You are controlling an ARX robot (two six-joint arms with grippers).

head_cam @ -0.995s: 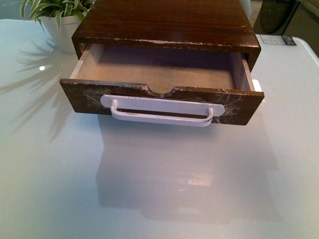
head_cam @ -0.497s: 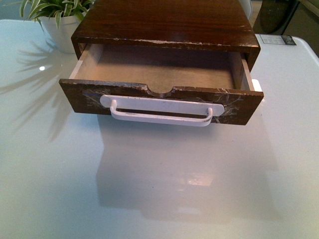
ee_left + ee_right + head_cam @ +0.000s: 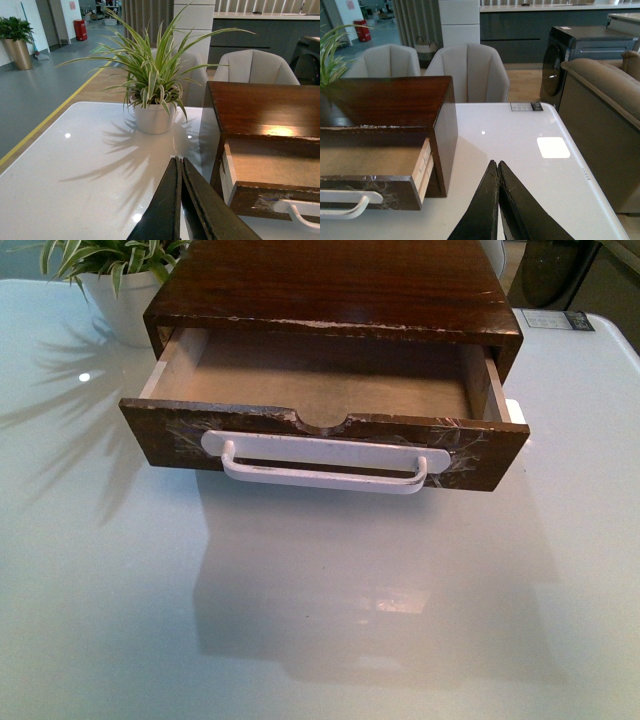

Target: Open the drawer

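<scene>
Left gripper: fingers pressed together, holding nothing, above the white table, left of the drawer. Right gripper: fingers likewise closed and empty, above the table to the drawer's right. Neither touches the drawer. Drawer: pulled partly out of its dark wooden case at table centre, interior bare, white handle facing the robot. Potted plant: beside the case's left rear corner.

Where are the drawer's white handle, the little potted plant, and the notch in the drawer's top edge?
white handle (image 3: 322, 473), front view, middle of the bar.
potted plant (image 3: 154, 118), left wrist view, its white pot.
notch (image 3: 322, 423), front view, its curved bottom edge.
</scene>
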